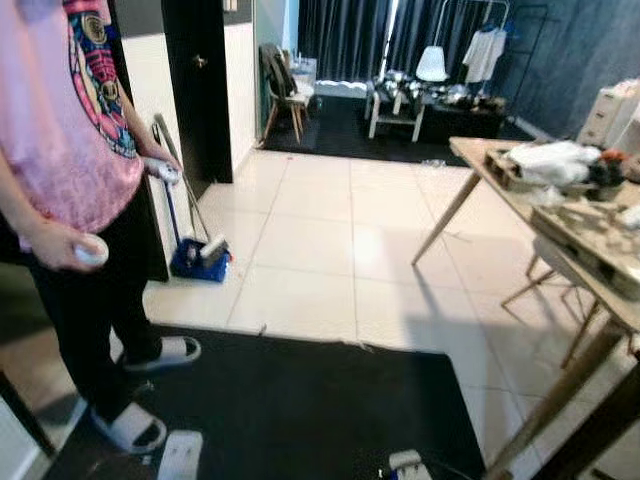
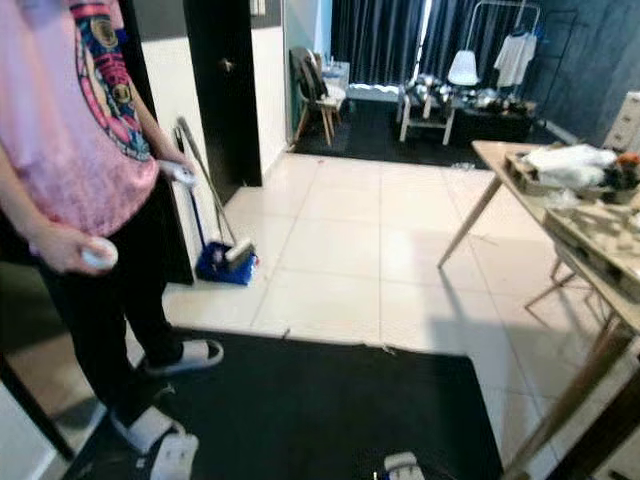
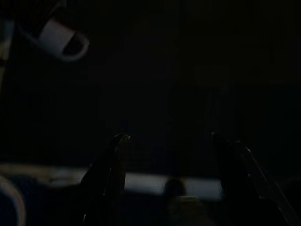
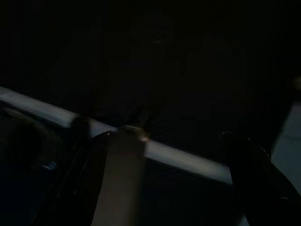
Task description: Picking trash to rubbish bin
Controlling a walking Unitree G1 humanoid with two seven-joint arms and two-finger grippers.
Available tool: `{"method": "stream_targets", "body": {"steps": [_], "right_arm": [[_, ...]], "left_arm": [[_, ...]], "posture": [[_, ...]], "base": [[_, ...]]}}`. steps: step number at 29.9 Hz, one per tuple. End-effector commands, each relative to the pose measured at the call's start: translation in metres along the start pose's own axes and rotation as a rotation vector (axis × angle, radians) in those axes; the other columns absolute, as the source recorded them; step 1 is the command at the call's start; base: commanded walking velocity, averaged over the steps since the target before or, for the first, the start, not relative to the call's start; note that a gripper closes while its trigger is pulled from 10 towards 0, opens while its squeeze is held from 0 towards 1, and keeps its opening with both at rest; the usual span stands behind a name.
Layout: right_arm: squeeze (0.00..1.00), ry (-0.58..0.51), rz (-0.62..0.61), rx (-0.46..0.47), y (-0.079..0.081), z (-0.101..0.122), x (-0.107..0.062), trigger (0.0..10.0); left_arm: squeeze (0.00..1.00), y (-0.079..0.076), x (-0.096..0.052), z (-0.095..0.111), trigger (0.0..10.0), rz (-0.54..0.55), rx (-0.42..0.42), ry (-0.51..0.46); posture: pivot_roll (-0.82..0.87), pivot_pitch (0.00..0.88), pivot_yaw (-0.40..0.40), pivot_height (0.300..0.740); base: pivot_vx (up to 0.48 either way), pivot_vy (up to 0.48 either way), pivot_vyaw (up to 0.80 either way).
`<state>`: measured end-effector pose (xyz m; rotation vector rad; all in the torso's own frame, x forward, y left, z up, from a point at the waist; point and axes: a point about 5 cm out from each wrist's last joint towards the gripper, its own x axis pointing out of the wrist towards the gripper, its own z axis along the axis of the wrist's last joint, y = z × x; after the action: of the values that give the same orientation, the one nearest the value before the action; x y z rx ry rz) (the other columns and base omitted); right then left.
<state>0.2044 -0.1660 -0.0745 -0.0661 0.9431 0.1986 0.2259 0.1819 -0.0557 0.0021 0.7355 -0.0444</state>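
Seen from the head camera: a person (image 1: 70, 150) in a pink printed T-shirt, black trousers and white slippers, standing at the left on the edge of a black mat (image 1: 300, 400), with a white controller (image 1: 90, 251) in one hand and another (image 1: 165, 171) in the other. Beyond the mat, pale floor tiles (image 1: 320, 240); a blue dustpan (image 1: 198, 260) on them, with a long-handled brush leaning just beside a black door (image 1: 200, 90). Along the mat's far edge, a few small pale scraps (image 1: 262, 328) on the tiles, too small to tell as trash or not. At the right, a wooden table (image 1: 560, 250) with slanted legs, cluttered with white bags and boxes. Far back, a wooden chair (image 1: 285, 100), a low white table and dark curtains. From the left wrist, very dark: left gripper (image 3: 169, 139) with its two black fingers held well apart, over a dim pale strip (image 3: 146, 181); farther off, a pale rounded shape (image 3: 61, 40), too dark to name. From the right wrist, equally dark: right gripper (image 4: 160, 136) with fingers likewise spread wide, above a pale slanting edge (image 4: 188, 162).
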Motion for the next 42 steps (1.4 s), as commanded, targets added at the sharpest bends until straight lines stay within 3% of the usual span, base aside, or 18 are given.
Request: {"method": "stream_targets", "body": {"steps": [1, 16, 33, 42], "right_arm": [[0.00, -0.002, 0.003, -0.007, 0.0014, -0.0005, 0.0001, 10.0], [0.00, -0.007, 0.017, -0.023, 0.0003, -0.0001, -0.0003, 10.0], [0.00, -0.003, 0.030, -0.030, 0.0022, 0.0008, 0.0001, 10.0], [0.00, -0.003, 0.028, -0.032, 0.0021, 0.0004, 0.0001, 10.0]], "left_arm": [[0.00, 0.0024, -0.0022, -0.0068, 10.0, 0.005, 0.003, 0.020], [0.00, 0.0004, -0.0027, -0.0094, 10.0, 0.002, -0.001, 0.025], [0.00, 0.0005, -0.0027, -0.0097, 10.0, 0.000, -0.002, 0.028], [0.00, 0.0007, -0.0031, -0.0108, 10.0, -0.001, -0.001, 0.030]], "posture": [[0.05, 0.028, -0.048, 0.740], [0.05, 0.016, -0.056, 0.740], [0.05, 0.013, -0.059, 0.740], [0.05, 0.011, -0.059, 0.740]], "base": [[0.386, 0.000, 0.00], [0.384, 0.000, 0.00], [0.377, 0.000, -0.80], [0.365, 0.000, 0.00]]}}
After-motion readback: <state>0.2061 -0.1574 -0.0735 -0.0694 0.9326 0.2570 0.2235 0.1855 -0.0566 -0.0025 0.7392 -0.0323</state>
